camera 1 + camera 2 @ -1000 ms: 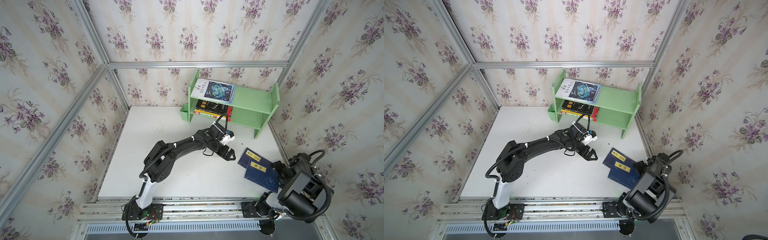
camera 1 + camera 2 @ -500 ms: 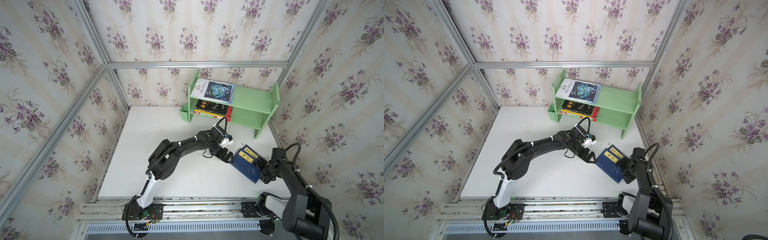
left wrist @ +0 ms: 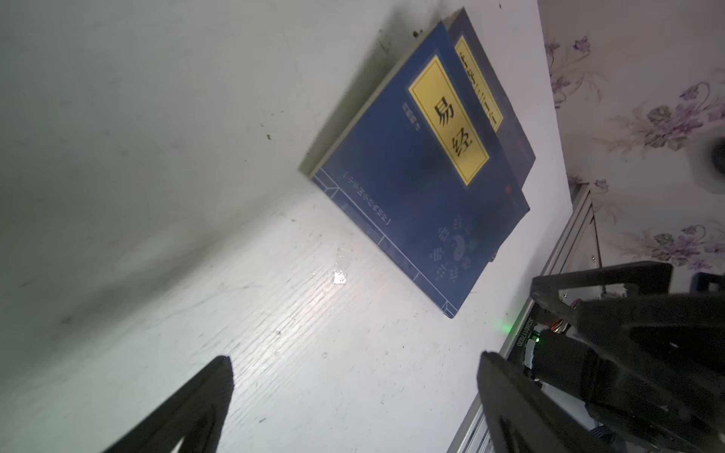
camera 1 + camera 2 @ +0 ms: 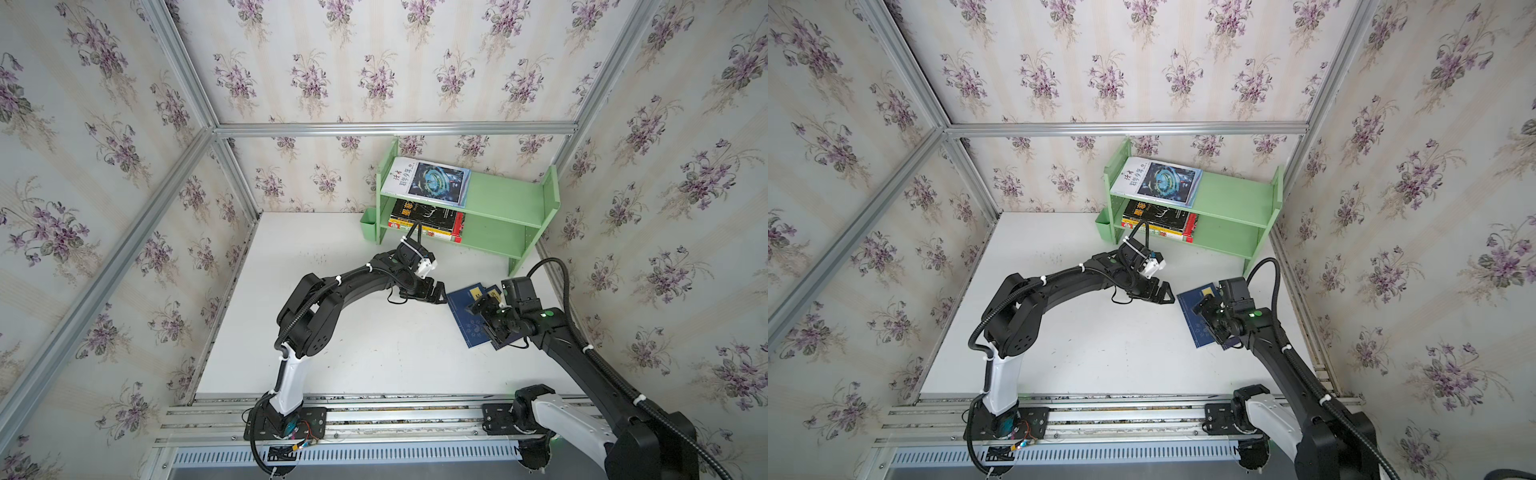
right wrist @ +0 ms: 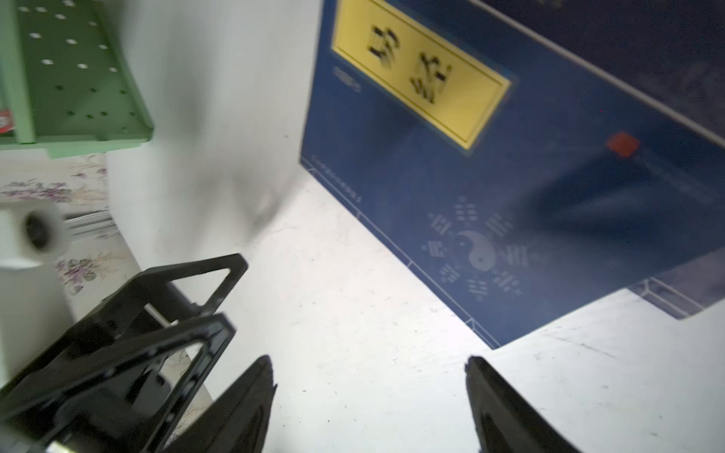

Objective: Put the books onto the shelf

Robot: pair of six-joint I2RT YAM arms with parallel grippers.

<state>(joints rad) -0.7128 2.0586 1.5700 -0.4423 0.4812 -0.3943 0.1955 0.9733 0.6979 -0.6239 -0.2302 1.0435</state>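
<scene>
Purple-flowered wallpaper (image 4: pixel 374 62) covers the walls behind aluminium rails (image 4: pixel 395 129), and the white bench (image 4: pixel 374 361) is scuffed and speckled. At its far right stands the pale green shelf (image 4: pixel 503 195), with a small green cup (image 4: pixel 368 222) on its left end. The white-blue swirl book (image 4: pixel 428 183) lies flat on the top tier, and the black book (image 4: pixel 424 212) tops a stack on the lower tier. Two navy books lie on the bench near the shelf's right foot, the upper navy book (image 3: pixel 412 188) overlapping the lower navy book (image 3: pixel 510 129).

Under the black book only thin coloured edges show, so those covers cannot be read. In both top views the right arm's wrist hides much of the navy pair, and the right wrist view is smeared by motion.

The left fingers (image 3: pixel 196 392) are spread wide with nothing between them, low over the bench just beside the upper navy book. The right fingers (image 5: pixel 243 404) also stand apart over bare bench, above the navy pair and gripping nothing.

A second ago the right arm was folded back at the near right corner; now it reaches over the navy books. They have slid leftward and more squarely onto one another. The left fingers have moved leftward too.
</scene>
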